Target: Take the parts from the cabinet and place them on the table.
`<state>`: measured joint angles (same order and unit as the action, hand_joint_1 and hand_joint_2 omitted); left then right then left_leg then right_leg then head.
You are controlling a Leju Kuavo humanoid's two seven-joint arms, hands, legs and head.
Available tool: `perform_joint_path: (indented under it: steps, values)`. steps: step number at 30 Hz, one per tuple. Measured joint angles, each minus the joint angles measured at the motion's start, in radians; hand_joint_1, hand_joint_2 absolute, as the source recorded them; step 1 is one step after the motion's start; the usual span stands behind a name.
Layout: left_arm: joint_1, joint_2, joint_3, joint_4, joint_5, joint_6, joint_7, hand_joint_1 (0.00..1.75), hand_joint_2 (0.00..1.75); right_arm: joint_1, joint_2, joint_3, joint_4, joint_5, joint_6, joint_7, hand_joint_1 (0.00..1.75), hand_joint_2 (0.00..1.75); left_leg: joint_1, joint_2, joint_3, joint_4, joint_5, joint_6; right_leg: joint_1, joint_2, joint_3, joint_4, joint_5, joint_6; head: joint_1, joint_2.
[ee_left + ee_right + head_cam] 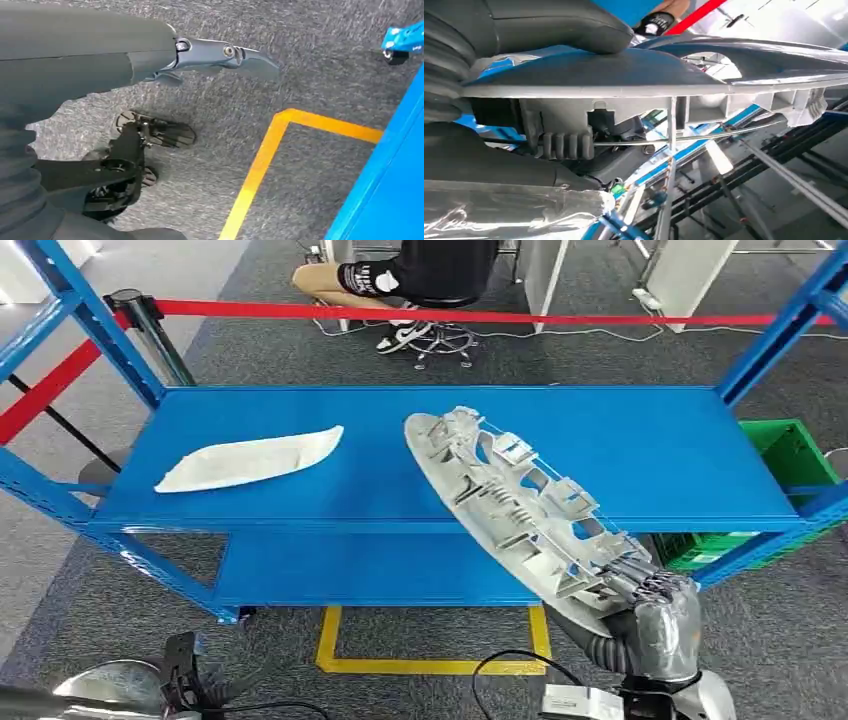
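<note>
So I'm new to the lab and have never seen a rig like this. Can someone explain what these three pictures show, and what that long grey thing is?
This is a humanoid robot with two arms. The head view looks forward and down from high on its body at a blue shelf rack. The other two pictures come from cameras at its wrists.

The right hand grips one end of a long grey plastic part, ribbed side up, slanted over the shelf's front edge. The right wrist view shows the same part from close behind the hand. A second, whitish curved part lies flat on the shelf further left.

The left hand hangs by the robot's side holding nothing, above grey carpet with a yellow floor marking. Behind a red barrier tape, a person sits.
</note>
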<state>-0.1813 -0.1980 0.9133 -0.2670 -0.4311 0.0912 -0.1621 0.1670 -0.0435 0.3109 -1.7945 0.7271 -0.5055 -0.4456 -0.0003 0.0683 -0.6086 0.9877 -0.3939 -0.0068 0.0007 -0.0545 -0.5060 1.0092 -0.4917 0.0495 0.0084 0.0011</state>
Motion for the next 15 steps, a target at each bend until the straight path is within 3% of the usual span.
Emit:
perform_joint_path:
  steps: [3,4,5,6,8,9,10,11,13,14,15]
  values:
    - [-0.001,0.0,0.0,0.0,0.0,0.0,0.0,0.0,1.75,-0.001,0.0,-0.001,-0.001,-0.002,0.001,0.0,1.75,1.75,0.002,0.024,0.0,-0.004,0.018,-0.016,0.003,0.026,-0.029,0.0,0.013,-0.025,0.002,0.0]
    - [0.0,0.0,0.0,0.0,0.0,0.0,0.0,0.0,1.75,-0.001,0.001,-0.002,-0.001,-0.005,0.001,-0.003,1.75,1.75,0.006,0.011,-0.005,0.001,0.008,-0.025,-0.004,0.033,-0.035,-0.005,0.027,-0.037,0.003,0.0]
    - [0.0,0.003,0.0,0.0,0.0,-0.004,0.006,0.0,1.75,-0.002,0.002,-0.002,-0.001,-0.011,0.001,-0.01,1.75,1.75,0.006,-0.026,-0.015,0.023,-0.039,-0.032,-0.004,0.04,-0.043,-0.005,0.039,-0.043,0.001,0.0]
    - [0.001,0.004,-0.001,0.0,0.0,-0.011,0.012,0.0,1.75,-0.003,0.004,-0.003,-0.001,-0.019,0.0,-0.018,1.75,1.75,0.006,-0.048,-0.031,0.077,-0.101,-0.035,-0.005,0.049,-0.058,-0.005,0.053,-0.049,-0.001,0.0]
    - [0.003,0.008,-0.007,0.0,-0.002,-0.026,0.026,0.0,1.75,-0.003,0.009,-0.004,-0.001,-0.034,-0.001,-0.037,1.75,1.75,0.006,-0.06,-0.075,0.234,-0.202,-0.037,-0.004,0.071,-0.093,-0.003,0.078,-0.05,-0.004,0.0]
    - [0.003,0.01,-0.008,0.0,-0.001,-0.031,0.027,0.0,1.75,-0.003,0.01,-0.005,-0.001,-0.04,-0.002,-0.045,1.75,1.75,0.006,-0.061,-0.084,0.289,-0.217,-0.035,-0.003,0.083,-0.109,-0.003,0.091,-0.05,-0.005,0.0]
    - [0.003,0.011,-0.009,0.0,0.0,-0.032,0.029,0.0,1.75,-0.003,0.01,-0.006,-0.001,-0.044,-0.002,-0.05,1.75,1.75,0.006,-0.061,-0.076,0.298,-0.207,-0.033,-0.003,0.092,-0.122,-0.003,0.102,-0.05,-0.004,0.0]
    - [0.003,0.014,-0.01,0.0,0.0,-0.037,0.03,0.0,1.75,-0.003,0.01,-0.006,-0.002,-0.049,-0.003,-0.053,1.75,1.75,0.006,-0.063,-0.046,0.271,-0.174,-0.029,-0.003,0.105,-0.139,-0.002,0.115,-0.048,-0.005,0.0]
    - [0.002,0.018,-0.011,0.0,0.0,-0.04,0.03,0.0,1.75,-0.002,0.013,-0.007,-0.003,-0.053,-0.004,-0.055,1.75,1.75,0.006,-0.081,0.054,0.134,-0.111,-0.019,-0.005,0.13,-0.167,-0.002,0.14,-0.041,-0.005,0.0]
    - [0.0,0.023,-0.013,0.0,0.0,-0.04,0.03,0.0,1.75,-0.002,0.015,-0.008,-0.006,-0.055,-0.005,-0.056,1.75,1.75,0.007,-0.138,0.121,0.043,-0.119,-0.012,-0.008,0.139,-0.178,0.0,0.153,-0.035,-0.004,0.0]
    - [0.001,0.023,-0.015,-0.001,0.0,-0.042,0.028,0.0,1.75,-0.003,0.015,-0.01,-0.009,-0.058,-0.005,-0.056,1.75,1.75,0.01,-0.164,0.159,-0.027,-0.139,-0.004,-0.001,0.148,-0.188,0.002,0.161,-0.03,-0.004,0.0]
